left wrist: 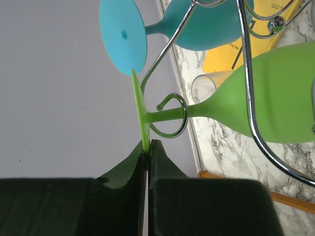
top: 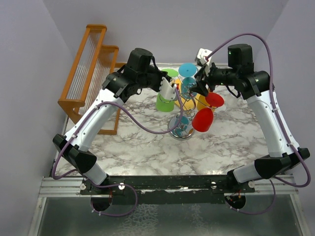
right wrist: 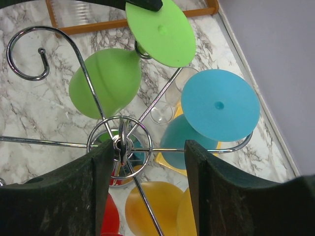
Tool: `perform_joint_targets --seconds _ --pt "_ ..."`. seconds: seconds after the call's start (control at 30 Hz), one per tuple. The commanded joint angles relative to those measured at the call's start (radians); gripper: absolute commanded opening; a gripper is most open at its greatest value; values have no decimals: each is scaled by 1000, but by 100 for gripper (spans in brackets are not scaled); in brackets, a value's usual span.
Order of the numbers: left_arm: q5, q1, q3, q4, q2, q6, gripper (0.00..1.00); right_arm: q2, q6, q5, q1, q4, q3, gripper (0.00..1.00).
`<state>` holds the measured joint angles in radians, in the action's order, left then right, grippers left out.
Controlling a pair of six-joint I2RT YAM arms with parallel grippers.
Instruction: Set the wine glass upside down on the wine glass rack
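The green wine glass [left wrist: 266, 103] hangs upside down, its stem passing through a curled loop [left wrist: 183, 113] of the chrome wine glass rack [top: 181, 125]. My left gripper [left wrist: 148, 143] is shut on the rim of that glass's thin foot, seen edge-on. In the top view the left gripper [top: 170, 88] is beside the green wine glass [top: 165, 101]. My right gripper [right wrist: 150, 146] is open above the wine glass rack's central hub [right wrist: 118, 142], straddling a wire arm without pinching it. From there the green wine glass's bowl [right wrist: 106, 81] shows at upper left.
A blue glass [right wrist: 219, 105], yellow glasses [right wrist: 152, 206] and a red glass [top: 203, 119] also hang on the rack. A small clear glass [right wrist: 162, 114] stands on the marble table below. The orange wooden slatted rack [top: 88, 69] stands at the back left.
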<state>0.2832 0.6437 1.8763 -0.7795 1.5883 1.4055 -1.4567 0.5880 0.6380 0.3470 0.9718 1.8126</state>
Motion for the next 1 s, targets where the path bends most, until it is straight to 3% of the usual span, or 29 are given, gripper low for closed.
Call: perform_joint_targets --seconds 0.0,0.97 --pt "49 7 -18 -1 -23 -17 3 37 -5 -27 -3 -31 -4 59" --pt "48 8 -60 -15 -47 -59 27 123 -33 -70 -4 -48 -71 64"
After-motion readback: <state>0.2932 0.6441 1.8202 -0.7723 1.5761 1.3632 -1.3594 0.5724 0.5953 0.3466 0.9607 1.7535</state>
